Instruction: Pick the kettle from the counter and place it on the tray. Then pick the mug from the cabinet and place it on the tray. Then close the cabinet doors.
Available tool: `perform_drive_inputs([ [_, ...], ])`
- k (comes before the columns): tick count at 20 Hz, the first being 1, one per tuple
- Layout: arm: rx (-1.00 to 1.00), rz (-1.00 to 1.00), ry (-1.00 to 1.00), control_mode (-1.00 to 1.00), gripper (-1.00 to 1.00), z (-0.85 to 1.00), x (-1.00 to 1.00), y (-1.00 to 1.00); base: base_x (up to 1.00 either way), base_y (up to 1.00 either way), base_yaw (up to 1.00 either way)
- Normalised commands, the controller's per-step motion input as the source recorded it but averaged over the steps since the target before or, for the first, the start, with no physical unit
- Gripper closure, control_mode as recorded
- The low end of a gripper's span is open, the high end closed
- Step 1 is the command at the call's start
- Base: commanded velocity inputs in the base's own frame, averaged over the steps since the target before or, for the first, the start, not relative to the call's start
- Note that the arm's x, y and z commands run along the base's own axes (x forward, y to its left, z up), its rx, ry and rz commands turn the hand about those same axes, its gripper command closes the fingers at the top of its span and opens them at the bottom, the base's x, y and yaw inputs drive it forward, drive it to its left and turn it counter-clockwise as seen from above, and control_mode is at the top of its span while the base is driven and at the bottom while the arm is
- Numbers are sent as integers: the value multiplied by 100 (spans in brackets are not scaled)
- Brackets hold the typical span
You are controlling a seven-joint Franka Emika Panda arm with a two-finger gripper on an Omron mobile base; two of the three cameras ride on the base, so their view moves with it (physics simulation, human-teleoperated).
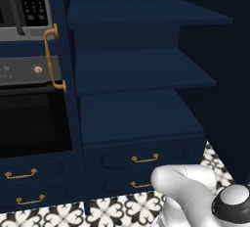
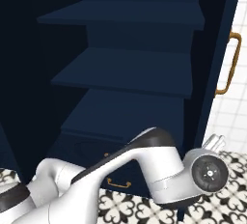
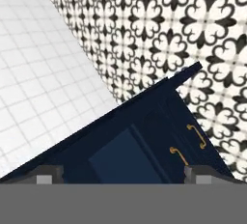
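Navy shelves of the cabinet [image 1: 141,69] stand bare; no mug is visible, so its whereabouts cannot be told. The gripper [image 3: 124,175] has its fingers wide apart, empty, beside an open door [image 2: 214,49]. Swinging blind risks clipping that door or its brass handle [image 2: 230,63].

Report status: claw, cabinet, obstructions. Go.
Claw open, holding nothing. Tall navy blue cabinet stands open, its navy shelves bare, no mug visible. Right navy door with brass bar handle swung out. Nothing blocking.
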Motion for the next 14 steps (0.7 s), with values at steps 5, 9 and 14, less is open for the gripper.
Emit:
perform_drive_inputs([
  [5,0,22,-15,-100,-100,0,25,-7,0,0,0],
  [9,2,7,-20,-100,-100,-4,34,-1,0,0,0],
  [14,0,1,-17,-100,-100,-1,38,0,0,0,0],
])
